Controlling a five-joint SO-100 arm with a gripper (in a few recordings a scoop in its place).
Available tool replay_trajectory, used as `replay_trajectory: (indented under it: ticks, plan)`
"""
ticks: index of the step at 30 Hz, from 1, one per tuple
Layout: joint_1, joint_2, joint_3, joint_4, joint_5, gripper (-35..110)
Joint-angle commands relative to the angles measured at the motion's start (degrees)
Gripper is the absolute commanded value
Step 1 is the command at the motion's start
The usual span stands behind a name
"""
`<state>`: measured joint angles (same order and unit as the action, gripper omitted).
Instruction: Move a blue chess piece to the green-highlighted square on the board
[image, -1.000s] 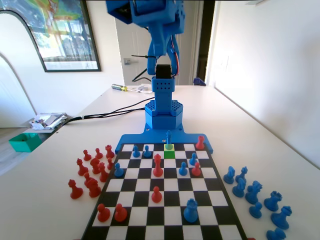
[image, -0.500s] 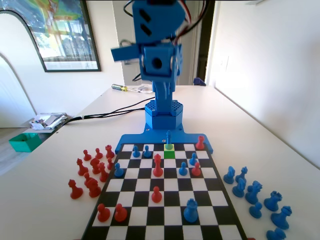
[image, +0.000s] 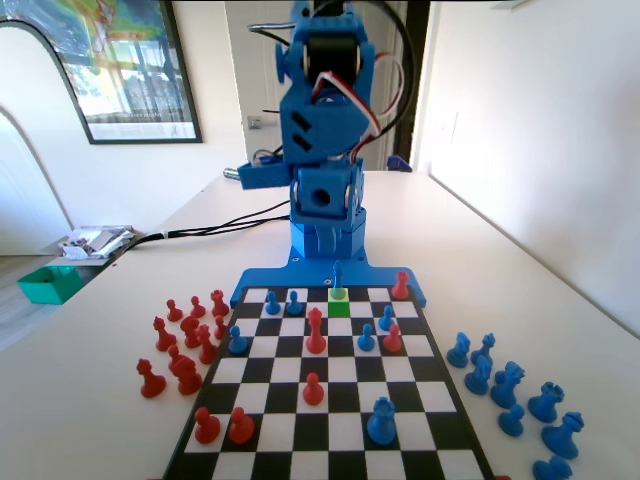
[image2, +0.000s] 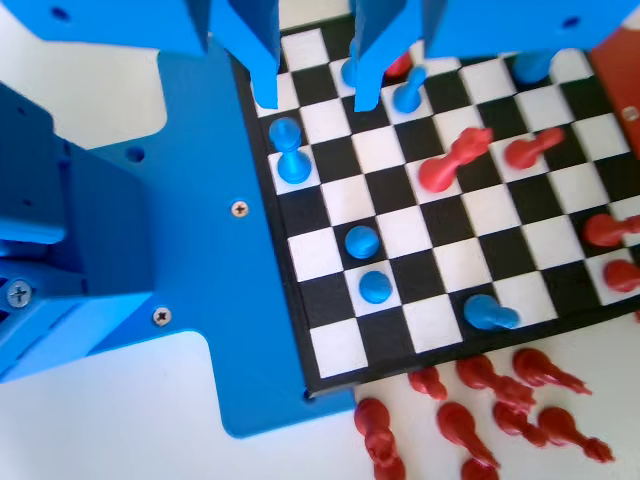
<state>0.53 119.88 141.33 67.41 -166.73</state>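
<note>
The slim blue chess piece (image: 338, 277) stands upright on the green-highlighted square (image: 339, 300) in the board's (image: 330, 440) far row, just in front of the blue frame (image: 262, 279). My arm (image: 322, 120) hangs folded above its base, well above the board. In the wrist view my gripper (image2: 316, 95) is open with nothing between its jaws. It hovers over the board's (image2: 440, 265) frame-side rows. The slim piece (image2: 291, 160) stands free just below the left jaw's tip, apart from it.
Blue pawns (image: 283, 301) and red pieces (image: 315, 330) dot the board, with a large blue piece (image: 381, 420) near the front. Captured red pieces (image: 185, 340) stand left of the board, blue ones (image: 510, 385) right. A green bin (image: 45, 283) sits far left.
The arm has folded downward, its head dropping from the picture's top to just above the base. The slim blue piece has stayed on the green square throughout.
</note>
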Motion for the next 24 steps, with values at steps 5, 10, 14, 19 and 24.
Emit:
replay_trajectory:
  ticks: [5, 10, 14, 19, 24]
  plan:
    - [-1.8, -1.7, 5.9, -9.3, -1.8, 14]
    - [-3.5, -2.8, 9.1, -14.1, -0.4, 14]
    - [-4.8, -2.8, 10.9, -16.1, 0.4, 14]
    - [-5.8, -2.8, 11.3, -16.6, 1.2, 14]
    - [-6.0, -2.7, 11.0, -16.3, 1.1, 14]
